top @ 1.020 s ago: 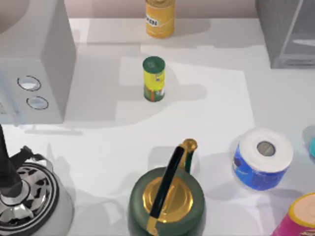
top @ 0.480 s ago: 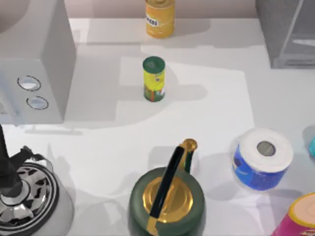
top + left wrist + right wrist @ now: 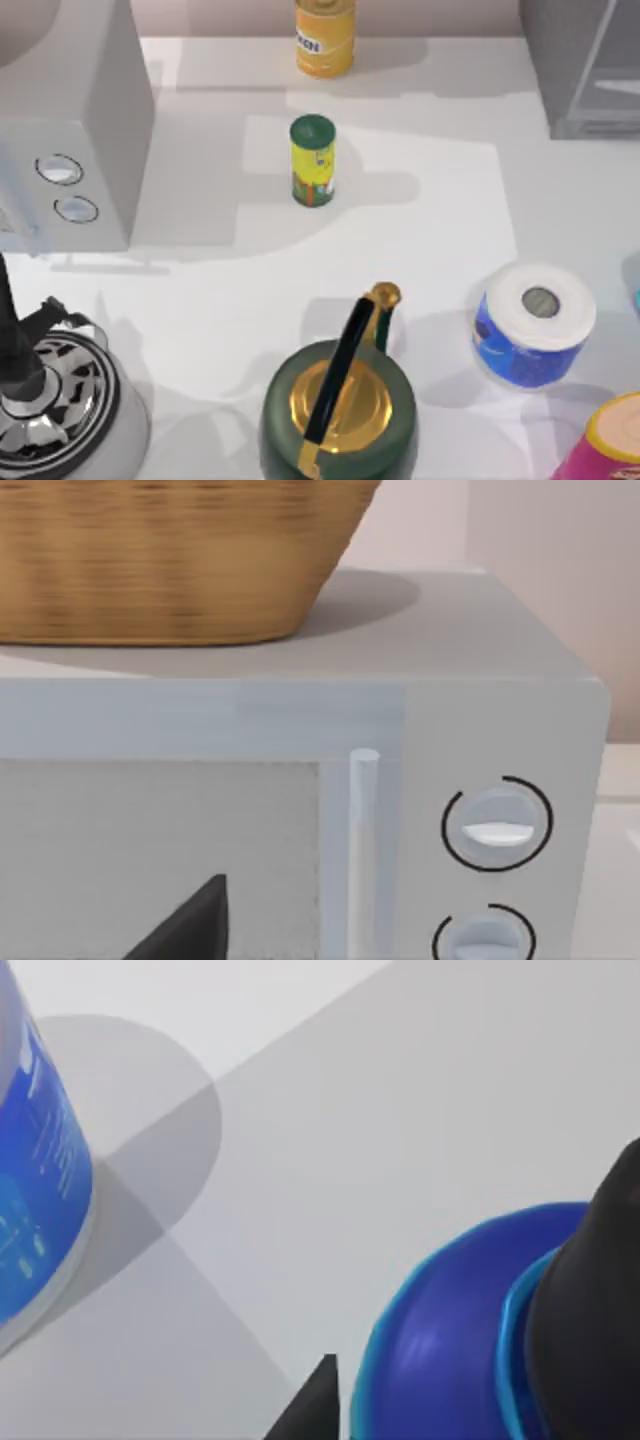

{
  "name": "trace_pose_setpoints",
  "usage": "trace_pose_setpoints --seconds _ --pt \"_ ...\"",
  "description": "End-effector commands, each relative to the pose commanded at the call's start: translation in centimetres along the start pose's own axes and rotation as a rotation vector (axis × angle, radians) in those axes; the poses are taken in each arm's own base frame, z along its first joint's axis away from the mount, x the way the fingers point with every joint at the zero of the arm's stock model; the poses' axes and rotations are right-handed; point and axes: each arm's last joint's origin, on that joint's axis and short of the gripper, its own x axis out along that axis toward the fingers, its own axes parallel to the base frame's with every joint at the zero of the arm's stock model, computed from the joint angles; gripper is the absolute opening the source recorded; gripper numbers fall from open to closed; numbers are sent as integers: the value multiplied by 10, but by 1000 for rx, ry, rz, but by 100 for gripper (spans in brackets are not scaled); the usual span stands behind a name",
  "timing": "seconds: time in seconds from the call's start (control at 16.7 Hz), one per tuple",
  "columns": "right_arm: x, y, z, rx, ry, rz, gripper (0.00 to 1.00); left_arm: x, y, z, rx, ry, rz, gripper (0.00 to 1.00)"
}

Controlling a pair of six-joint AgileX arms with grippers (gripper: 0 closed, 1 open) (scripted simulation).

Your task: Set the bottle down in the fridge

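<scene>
Roughly, as listed from the room:

- Right gripper point(image 3: 450, 1385): low over the table point(image 3: 430, 230), its dark fingers point(image 3: 595, 1300) closed on either side of the bottle point(image 3: 430, 1330).
- Bottle: blue, near the blue-wrapped paper roll point(image 3: 535, 322) on the table's right side.
- Fridge point(image 3: 560, 60): far right corner, well apart from the roll.
- Pink tub with yellow lid point(image 3: 612, 445): near right corner, beside the roll.
- Green kettle with gold lid point(image 3: 340, 405): near middle.
- Yellow can with green lid point(image 3: 312, 160) and orange-yellow can point(image 3: 323, 40): centre and far edge.
- Grey box with two knobs point(image 3: 500, 825): left side, with a wicker basket point(image 3: 150, 560) on top.
- Left gripper point(image 3: 190, 930): parked facing that box; I could not tell how its jaws stood.
- Silver kettle point(image 3: 55, 395): near left corner.
</scene>
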Motion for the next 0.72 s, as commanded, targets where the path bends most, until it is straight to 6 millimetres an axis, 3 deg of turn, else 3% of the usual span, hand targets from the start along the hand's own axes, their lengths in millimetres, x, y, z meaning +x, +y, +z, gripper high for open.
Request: trace_pose_setpoints --seconds 0.42,0.72 --pt "-46 -44 4 -21 2 10 1 0 0 0 0 0 0 100" --pt "-79 -60 1 5 -1 -3 1 0 0 0 0 0 0 100"
